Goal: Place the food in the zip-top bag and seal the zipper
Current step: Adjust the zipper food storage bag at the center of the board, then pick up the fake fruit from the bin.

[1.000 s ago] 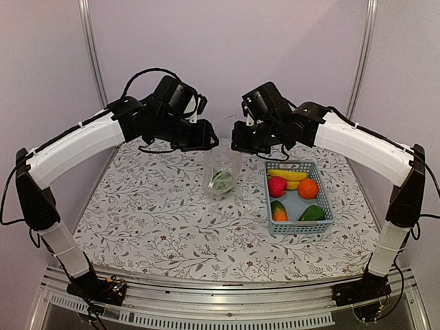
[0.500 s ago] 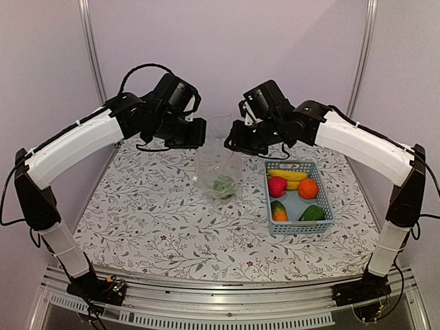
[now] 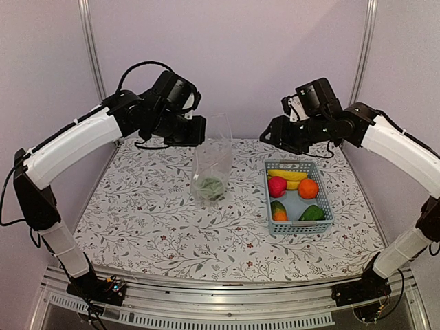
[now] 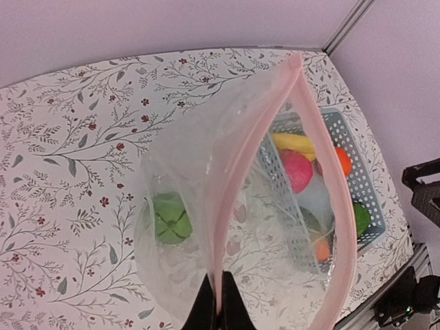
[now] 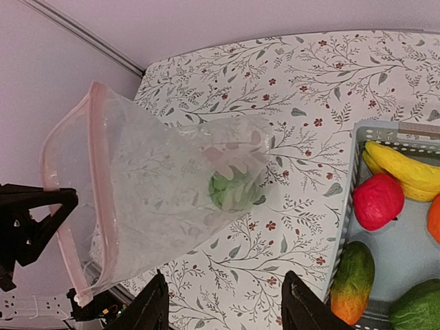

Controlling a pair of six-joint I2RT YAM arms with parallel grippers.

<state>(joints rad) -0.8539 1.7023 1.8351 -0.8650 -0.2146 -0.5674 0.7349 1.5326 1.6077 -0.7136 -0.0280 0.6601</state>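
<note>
The left gripper (image 4: 216,289) is pinched shut on the bag (image 3: 213,155), its fingers closed narrow on the pink zipper (image 4: 240,172) at the mouth edge. The bag hangs from this grip, upright, its bottom resting on or just above the counter (image 3: 137,220); which of the two I cannot tell. Its mouth gapes open, the two zipper strips spread apart in a loop. One green piece (image 4: 168,218) lies at the bottom inside the bag.

The right gripper (image 5: 224,276) stands about half open and holds nothing. It hangs in the air over the far end of the basket (image 3: 299,230), apart from the bag and touching neither.

The basket sits on the counter just to the right of the bag. In it lie a banana (image 3: 287,174) at the far end, a red piece (image 3: 277,185) and an orange piece (image 3: 308,188) side by side next to it, and two more at the near end: a green-and-orange piece (image 3: 278,210) and a green one (image 3: 313,214).
</note>
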